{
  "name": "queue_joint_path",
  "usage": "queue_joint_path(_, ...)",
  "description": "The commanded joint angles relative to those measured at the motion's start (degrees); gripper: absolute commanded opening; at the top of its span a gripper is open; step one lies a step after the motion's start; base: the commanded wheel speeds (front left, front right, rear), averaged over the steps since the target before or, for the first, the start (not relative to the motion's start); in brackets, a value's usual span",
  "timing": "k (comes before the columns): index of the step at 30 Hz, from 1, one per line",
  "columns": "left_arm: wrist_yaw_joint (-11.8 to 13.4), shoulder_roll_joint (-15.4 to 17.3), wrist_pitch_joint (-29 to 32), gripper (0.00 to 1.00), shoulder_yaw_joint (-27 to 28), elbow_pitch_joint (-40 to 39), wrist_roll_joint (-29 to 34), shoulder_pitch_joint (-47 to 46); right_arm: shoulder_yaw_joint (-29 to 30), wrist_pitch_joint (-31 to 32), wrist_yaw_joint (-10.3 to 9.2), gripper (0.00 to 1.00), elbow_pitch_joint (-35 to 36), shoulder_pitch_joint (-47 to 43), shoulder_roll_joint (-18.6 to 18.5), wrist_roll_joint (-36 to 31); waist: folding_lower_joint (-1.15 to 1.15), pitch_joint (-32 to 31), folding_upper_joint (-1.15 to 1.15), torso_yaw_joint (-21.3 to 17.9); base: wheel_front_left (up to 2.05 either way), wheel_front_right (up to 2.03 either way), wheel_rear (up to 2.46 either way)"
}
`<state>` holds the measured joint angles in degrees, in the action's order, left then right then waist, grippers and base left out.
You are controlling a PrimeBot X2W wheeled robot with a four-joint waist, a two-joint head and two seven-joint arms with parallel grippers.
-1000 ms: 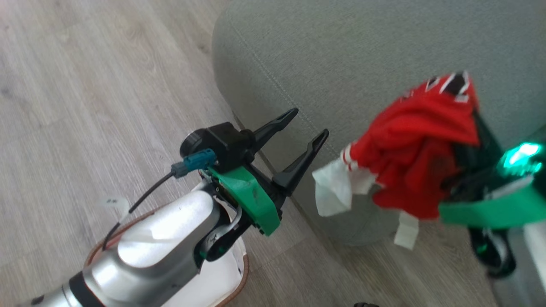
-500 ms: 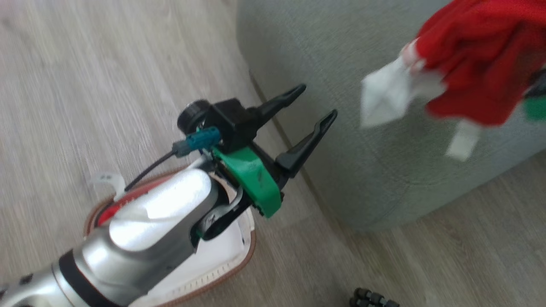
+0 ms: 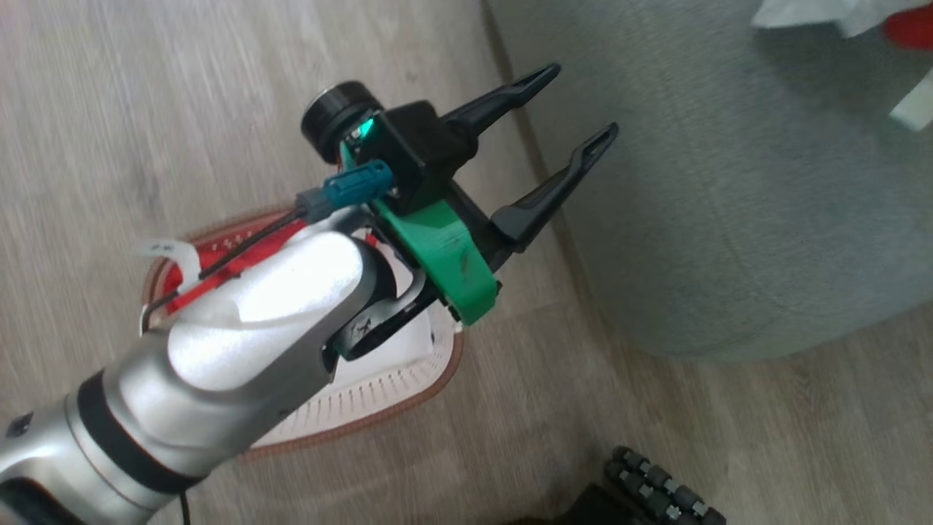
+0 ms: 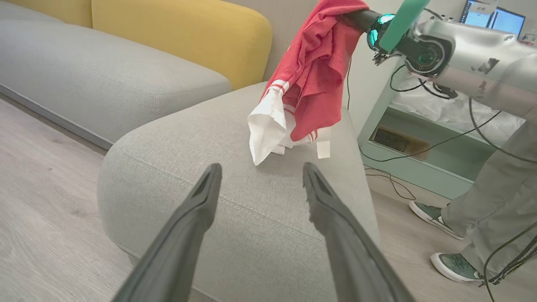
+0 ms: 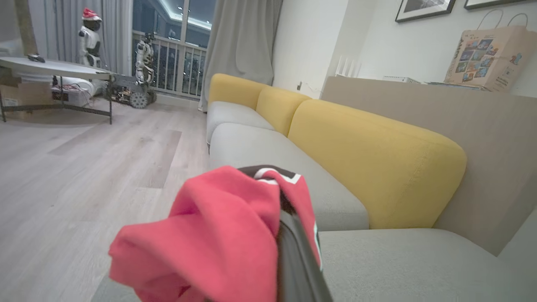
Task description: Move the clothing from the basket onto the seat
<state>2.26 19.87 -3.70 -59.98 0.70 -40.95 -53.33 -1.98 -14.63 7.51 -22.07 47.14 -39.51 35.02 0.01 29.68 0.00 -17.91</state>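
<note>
One red garment [image 4: 319, 71] with white panels and striped trim hangs over the grey-green seat [image 4: 251, 218], its white lower end just touching the cushion. My right gripper [image 5: 282, 209] is shut on it, and red cloth [image 5: 218, 235] drapes over the one dark finger that shows. The head view catches just that garment's edge [image 3: 911, 33] at the top right, above the seat [image 3: 729, 219]. My left gripper [image 3: 583, 102] is open and holds nothing, near the seat's corner and above the basket [image 3: 408, 386]. More red clothing [image 3: 219, 255] lies in the basket, mostly hidden by my forearm. In the left wrist view the left gripper [image 4: 261, 167] points at the seat.
The basket stands on the wood floor [image 3: 146, 109] beside the seat. A person's legs and shoes [image 4: 495, 201] are to the right of the seat, by a pale green cabinet [image 4: 402, 151] with cables. Yellow backrests [image 5: 377, 167] line the sofa. A dark ribbed part [image 3: 656, 488] lies at the head view's bottom.
The head camera has swung, so more of the basket shows. The held garment has gone up and away over the seat, toward that view's top right corner. My left gripper stays open.
</note>
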Motion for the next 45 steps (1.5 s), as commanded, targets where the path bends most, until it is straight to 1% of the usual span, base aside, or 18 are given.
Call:
queue_joint_path(1, -0.37, 0.82, 0.33, 1.0, 2.2, -2.28, 0.63, -2.94, 1.09, -0.33, -0.02, 0.0, -0.19, 1.67, -2.85, -0.81, -0.01, 3.23, 0.0, 2.24, 0.0, 0.0, 0.0)
queue_joint_path(4, -0.47, 0.53, 0.86, 1.0, 2.03, -2.67, 1.11, -4.15, 1.72, -0.35, -0.02, 0.0, -3.56, 4.21, -2.84, -1.65, -0.01, 5.54, 0.0, 3.13, 0.0, 0.0, 0.0)
queue_joint_path(8, -0.59, 0.14, 1.25, 1.0, 1.86, -2.92, 1.6, -5.44, 0.54, 0.51, -0.02, 0.0, -8.26, 6.65, -2.71, -1.53, -0.01, 8.29, 0.0, 4.14, 0.0, 0.0, 0.0)
queue_joint_path(13, -0.83, -0.25, 0.82, 1.0, 1.81, -2.34, 1.8, -6.14, -3.15, 5.62, -0.02, 0.0, -14.88, 9.06, -2.59, -1.44, -0.01, 9.88, 0.0, 5.2, 0.0, 0.0, 0.0)
queue_joint_path(17, -0.96, -0.38, 0.27, 1.0, 1.87, -1.72, 1.56, -6.07, -5.97, 8.95, -0.02, 0.0, -18.66, 10.25, -3.28, -1.33, -0.01, 9.96, 0.0, 5.92, 0.0, 0.0, 0.0)
queue_joint_path(21, -1.04, -0.41, -0.24, 1.0, 1.99, -1.24, 1.25, -5.93, -10.09, 14.22, -0.02, 0.0, -21.25, 10.6, -3.89, -0.86, -0.01, 9.89, 0.0, 6.42, 0.0, 0.0, 0.0)
queue_joint_path(22, -1.04, -0.41, -0.24, 1.0, 1.99, -1.24, 1.25, -5.93, -10.09, 14.22, -0.02, 0.0, -21.25, 10.6, -3.89, -0.86, -0.01, 9.89, 0.0, 6.42, 0.0, 0.0, 0.0)
queue_joint_path(28, -1.23, -0.71, -0.97, 1.0, 1.94, -0.43, 0.82, -5.66, -14.88, 22.77, -0.02, 0.0, -24.53, 10.89, -4.2, 2.36, -0.01, 9.12, 0.0, 7.15, 0.0, 0.0, 0.0)
queue_joint_path(29, -1.24, -0.72, -1.13, 1.0, 1.94, -0.28, 0.78, -5.6, -15.42, 23.52, -0.02, 0.07, -24.94, 10.97, -4.34, 2.78, -0.01, 8.83, 0.0, 7.27, 0.0, 0.0, 0.0)
queue_joint_path(30, -1.23, -0.73, -1.28, 1.0, 1.97, -0.12, 0.7, -5.51, -15.94, 24.15, -0.02, 0.25, -25.36, 11.05, -4.45, 3.15, -0.01, 8.49, 0.0, 7.35, 0.0, 0.0, 0.0)
queue_joint_path(31, -1.26, -0.72, -1.43, 1.0, 1.99, 0.07, 0.59, -5.39, -16.48, 24.46, -0.02, 0.92, -25.68, 11.13, -4.54, 3.41, -0.01, 8.12, 0.0, 7.39, 0.0, 0.0, 0.0)
queue_joint_path(32, -1.25, -0.71, -1.61, 1.0, 2.01, 0.29, 0.49, -5.25, -16.9, 24.5, -0.02, 1.0, -26.05, 11.19, -4.63, 3.62, -0.01, 7.66, 0.0, 7.4, 0.0, 0.0, 0.0)
queue_joint_path(38, -1.35, -0.93, -3.36, 1.0, 2.01, 2.16, -0.58, -3.37, -21.79, 24.61, -0.02, 1.0, -25.69, 10.53, -5.5, 4.96, -0.01, 2.52, 0.0, 7.01, 0.0, 0.0, 0.0)
queue_joint_path(39, -1.35, -0.93, -3.36, 1.0, 2.01, 2.16, -0.58, -3.37, -21.79, 24.61, -0.02, 1.0, -25.69, 10.53, -5.5, 4.96, -0.01, 2.52, 0.0, 7.01, 0.0, 0.0, 0.0)
queue_joint_path(40, -1.27, -0.78, -4.08, 1.0, 2.13, 2.84, -1.11, -2.34, -23.44, 24.51, -0.02, 1.0, -25.14, 10.02, -5.85, 5.46, -0.01, 0.5, 0.0, 6.69, 0.0, 0.0, 0.0)
queue_joint_path(43, -1.27, -0.28, -5.04, 1.0, 2.11, 3.8, -1.79, -0.61, -25.72, 25.1, -0.02, 1.0, -24.79, 8.83, -6.83, 6.35, -0.01, -2.88, 0.0, 6.41, 0.0, 0.0, 0.0)
queue_joint_path(44, -1.27, -0.28, -5.04, 1.0, 2.11, 3.8, -1.79, -0.61, -25.72, 25.1, -0.02, 1.0, -24.79, 8.83, -6.83, 6.35, -0.01, -2.88, 0.0, 6.41, 0.0, 0.0, 0.0)
queue_joint_path(45, -1.1, 0.14, -5.61, 1.0, 2.28, 4.25, -2.4, 0.6, -26.98, 25.84, -0.02, 1.0, -24.39, 7.81, -7.72, 7.19, -0.01, -5.06, 0.0, 6.3, 0.0, 0.0, 0.0)
